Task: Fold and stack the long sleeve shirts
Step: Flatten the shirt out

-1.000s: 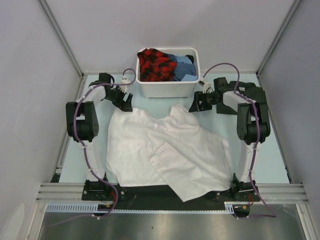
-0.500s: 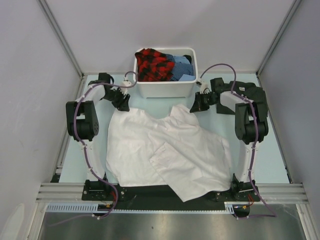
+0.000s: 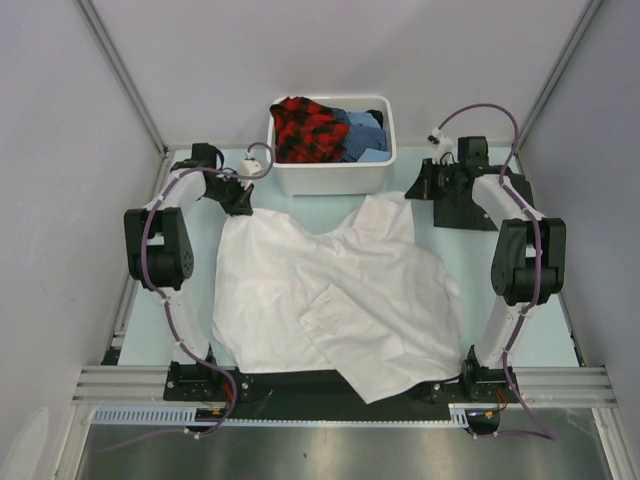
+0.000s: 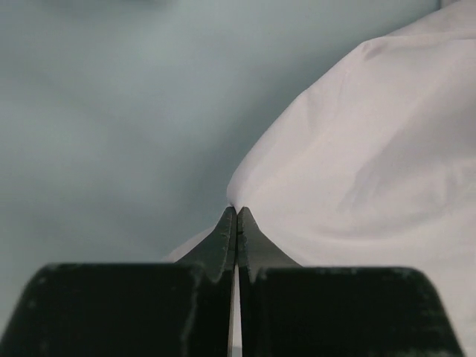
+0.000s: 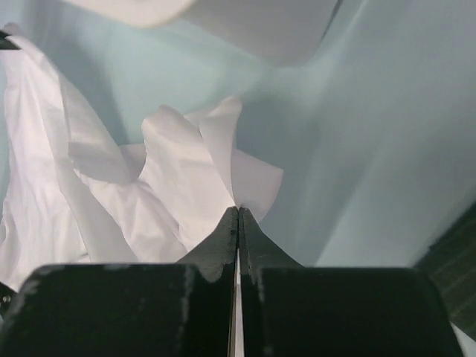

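A large white shirt (image 3: 330, 300) is seen spread, rumpled and partly doubled over itself, across the middle of the pale green table (image 3: 560, 300), between the two arms; its near hem reaches the black strip at the table's near edge. Its far left corner is pinched by the left gripper (image 3: 238, 204), whose jaws are shown in the left wrist view (image 4: 236, 212) pressed fully together, with the cloth (image 4: 372, 163) drawn to a point at their tips. The far right corner, near the collar, is nipped in the same way by the right gripper (image 3: 418, 188): in the right wrist view (image 5: 238, 212) the jaws are closed flat against each other and a fold of the shirt (image 5: 171, 178) is gathered up to them. How much fabric is actually caught between either pair of jaws cannot be judged, since only a thin pale sliver appears in the seam. A white plastic tub (image 3: 330, 180) is set at the far edge of the table, between the two grippers, and a red-and-black checked cloth (image 3: 310, 128) and a blue cloth (image 3: 365, 135) are heaped inside it.
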`<state>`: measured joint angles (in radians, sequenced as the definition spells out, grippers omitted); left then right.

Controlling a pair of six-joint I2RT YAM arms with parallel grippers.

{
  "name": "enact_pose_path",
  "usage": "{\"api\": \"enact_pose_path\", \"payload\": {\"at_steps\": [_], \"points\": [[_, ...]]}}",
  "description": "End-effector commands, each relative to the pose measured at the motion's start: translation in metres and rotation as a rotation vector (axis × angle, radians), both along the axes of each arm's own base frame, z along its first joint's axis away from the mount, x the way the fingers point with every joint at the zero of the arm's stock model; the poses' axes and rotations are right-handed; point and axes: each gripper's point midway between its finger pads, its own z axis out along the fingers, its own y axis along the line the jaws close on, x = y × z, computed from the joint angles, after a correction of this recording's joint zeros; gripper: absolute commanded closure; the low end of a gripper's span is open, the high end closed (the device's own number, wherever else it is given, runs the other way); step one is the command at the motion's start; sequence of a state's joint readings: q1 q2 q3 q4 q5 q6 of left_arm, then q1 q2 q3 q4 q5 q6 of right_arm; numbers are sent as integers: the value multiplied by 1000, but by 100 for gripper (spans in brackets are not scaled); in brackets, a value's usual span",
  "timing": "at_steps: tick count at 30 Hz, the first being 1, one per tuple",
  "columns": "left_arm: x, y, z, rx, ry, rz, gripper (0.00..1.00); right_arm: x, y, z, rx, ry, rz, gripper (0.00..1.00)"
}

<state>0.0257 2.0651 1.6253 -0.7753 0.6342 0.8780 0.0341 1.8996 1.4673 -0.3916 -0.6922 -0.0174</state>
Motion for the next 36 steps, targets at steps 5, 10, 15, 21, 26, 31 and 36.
{"api": "enact_pose_path", "payload": {"at_steps": [5,10,15,21,26,31,36], "points": [[-4,0,86,-13,-317,-22,100,34,-58,103,-108,-301,-102,100],[-8,3,76,25,-321,-46,100,34,-71,109,-151,-328,-90,100],[-4,19,54,117,-323,-55,100,19,-63,118,-148,-351,-48,100],[9,15,42,98,-314,-48,98,-2,-32,115,-122,-351,11,100],[17,14,43,91,-326,-41,100,1,-23,133,-120,-398,-24,100],[19,7,46,85,-343,-29,99,43,-65,173,-202,-536,-175,100],[15,6,49,95,-361,-21,100,69,-83,174,-259,-590,-199,100]]}}
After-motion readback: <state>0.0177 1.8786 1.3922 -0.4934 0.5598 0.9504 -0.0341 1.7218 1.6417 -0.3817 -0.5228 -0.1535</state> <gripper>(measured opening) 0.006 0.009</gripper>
